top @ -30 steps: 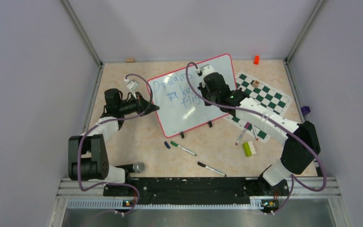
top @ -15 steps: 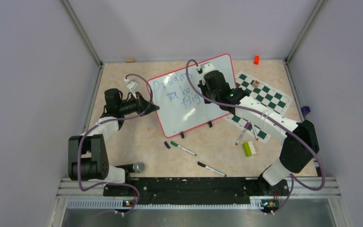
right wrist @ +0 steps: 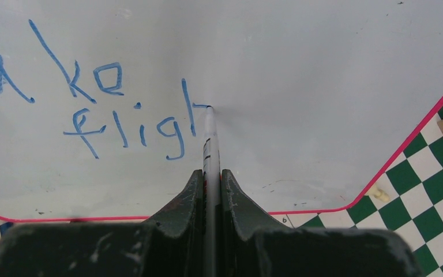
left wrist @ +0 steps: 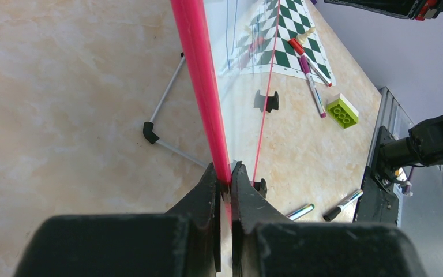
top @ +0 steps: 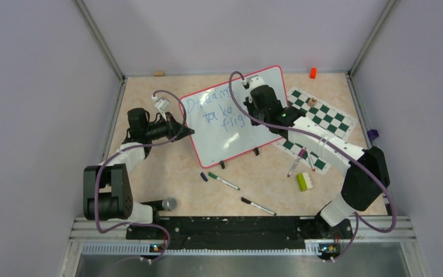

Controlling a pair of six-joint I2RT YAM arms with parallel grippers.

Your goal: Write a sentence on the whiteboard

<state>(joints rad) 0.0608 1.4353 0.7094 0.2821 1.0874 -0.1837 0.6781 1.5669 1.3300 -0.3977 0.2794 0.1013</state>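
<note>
right gripper (right wrist: 210,172) pressing marker (right wrist: 209,135) tip onto whiteboard (right wrist: 323,57), ending sentence (right wrist: 120,129)

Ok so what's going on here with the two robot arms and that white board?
The left gripper is clamped on the thin red frame of the large glossy white whiteboard, apparently bracing it. The right gripper grips a slim pale marker whose tip touches the board, partway through the blue handwritten sentence. The bottom line reads roughly "flig" plus one more stroke, so the writing looks unfinished.
</note>
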